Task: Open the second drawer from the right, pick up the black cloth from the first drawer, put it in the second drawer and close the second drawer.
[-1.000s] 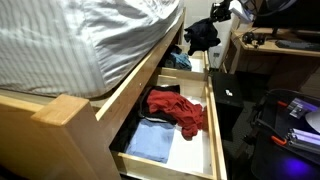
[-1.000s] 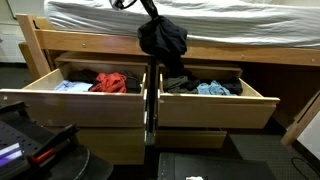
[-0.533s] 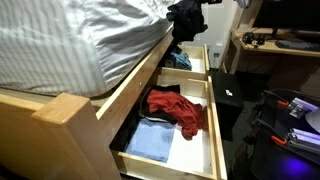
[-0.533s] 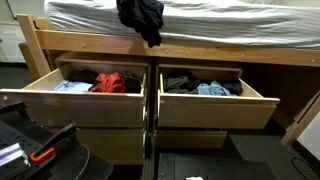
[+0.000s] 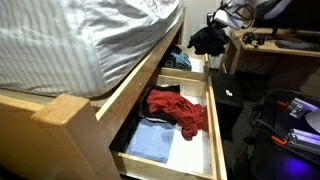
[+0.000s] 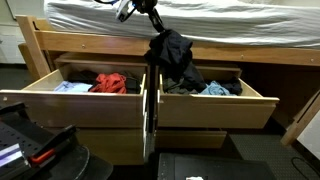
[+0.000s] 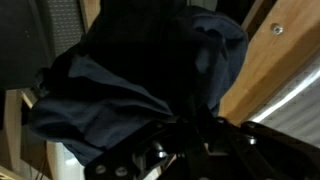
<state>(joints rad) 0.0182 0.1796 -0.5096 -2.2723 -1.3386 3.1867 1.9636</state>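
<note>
Black fabric is dangling in mid-air, folks: the black cloth [image 6: 170,58] is hanging in a soft, crumpled bunch from the gripper [image 6: 153,18], whose jaws are pinching tight on its top fold. In the wrist view the black cloth [image 7: 140,70] is filling about half the picture, a matte, rumpled mass hiding the fingertips. In an exterior view the bundle is drooping over the inner, left corner of the second drawer [image 6: 215,110], its lower folds reaching down level with the drawer's back rim; whether they are touching it I cannot tell. Both drawers are standing pulled out, plain pale-wood boxes with flat board fronts. To the left, the first drawer [image 6: 80,110] is holding a red cloth [image 6: 112,82] heaped in a wrinkled mound and a light blue cloth [image 6: 70,87] lying just beside it. In an exterior view the first drawer [image 5: 215,130] is sitting near, showing its thick rim and white bottom, with the red cloth [image 5: 178,108] sprawling across the middle and the light blue cloth [image 5: 152,142] folded flat at the near end. The second drawer [image 5: 190,72] is lying farther along the bed frame [image 5: 60,115], and the black cloth [image 5: 205,40] is hanging above its inner end. Striped bedding [image 5: 80,40] is billowing over the frame.
</note>
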